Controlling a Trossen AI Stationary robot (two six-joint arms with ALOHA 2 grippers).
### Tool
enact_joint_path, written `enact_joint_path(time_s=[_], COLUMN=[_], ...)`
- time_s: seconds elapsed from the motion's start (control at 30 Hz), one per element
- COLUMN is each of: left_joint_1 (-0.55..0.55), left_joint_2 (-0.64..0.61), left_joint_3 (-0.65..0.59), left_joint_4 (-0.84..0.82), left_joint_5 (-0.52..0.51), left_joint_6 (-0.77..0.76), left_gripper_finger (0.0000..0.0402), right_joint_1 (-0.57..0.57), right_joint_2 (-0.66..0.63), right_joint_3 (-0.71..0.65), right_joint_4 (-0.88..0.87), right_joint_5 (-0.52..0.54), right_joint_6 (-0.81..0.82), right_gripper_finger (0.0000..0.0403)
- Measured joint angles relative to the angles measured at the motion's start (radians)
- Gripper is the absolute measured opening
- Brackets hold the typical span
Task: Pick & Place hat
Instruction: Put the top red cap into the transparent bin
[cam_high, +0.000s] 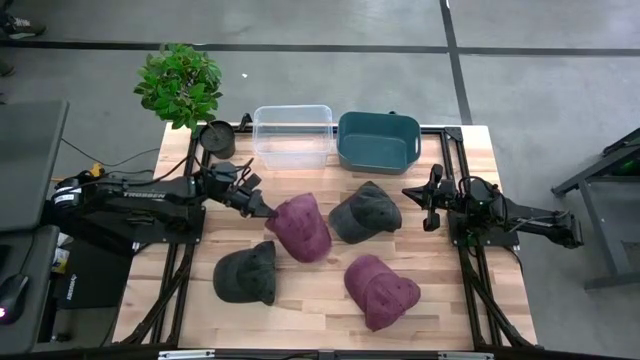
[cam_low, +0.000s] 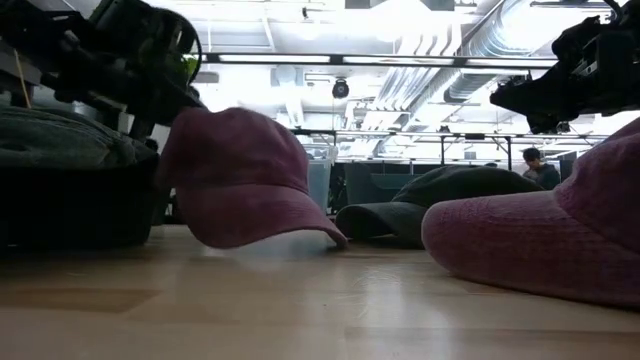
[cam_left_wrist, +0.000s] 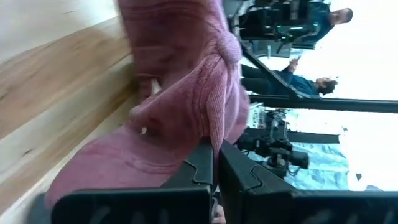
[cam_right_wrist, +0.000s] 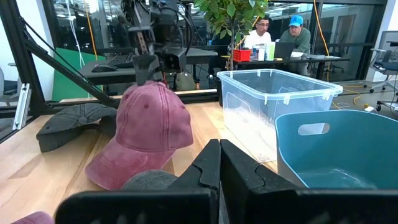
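Note:
Several caps lie on the wooden table. The maroon hat (cam_high: 300, 228) near the middle has my left gripper (cam_high: 262, 210) shut on the left side of its crown. The same hat (cam_low: 240, 175) stands tilted in the low view, and the right wrist view shows it (cam_right_wrist: 149, 124) under the left arm. A dark grey hat (cam_high: 365, 212), a black hat (cam_high: 247, 272) and a second maroon hat (cam_high: 381, 290) rest flat on the table. My right gripper (cam_high: 432, 205) waits shut at the right side, above the table, with nothing in it. My left gripper pinches a bunched fold of the maroon hat's crown cloth (cam_left_wrist: 214, 127) between its two fingers (cam_left_wrist: 199, 165). The fingers come from the table's left, slanting slightly down. The crown is raised and tilted, and the brim's edge (cam_low: 330, 238) rests on the table.
A clear plastic bin (cam_high: 292, 135) and a teal tub (cam_high: 378, 140) stand side by side at the far edge. A potted plant (cam_high: 180, 85) and a black pot (cam_high: 217, 138) stand at the far left. People sit at desks beyond the table.

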Motion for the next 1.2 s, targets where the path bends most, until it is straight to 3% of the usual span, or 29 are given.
enact_joint_path(time_s=[0.83,1.2], left_joint_1=[0.0,0.0], left_joint_2=[0.0,0.0], left_joint_3=[0.25,0.458], left_joint_4=[-0.05,-0.268], left_joint_5=[-0.039,-0.177], left_joint_6=[0.071,0.209], left_gripper_finger=[0.0,0.0], right_joint_1=[0.0,0.0], right_joint_2=[0.0,0.0], right_joint_3=[0.0,0.0], right_joint_4=[0.0,0.0], right_joint_5=[0.0,0.0], right_joint_6=[0.0,0.0], right_gripper_finger=[0.0,0.0])
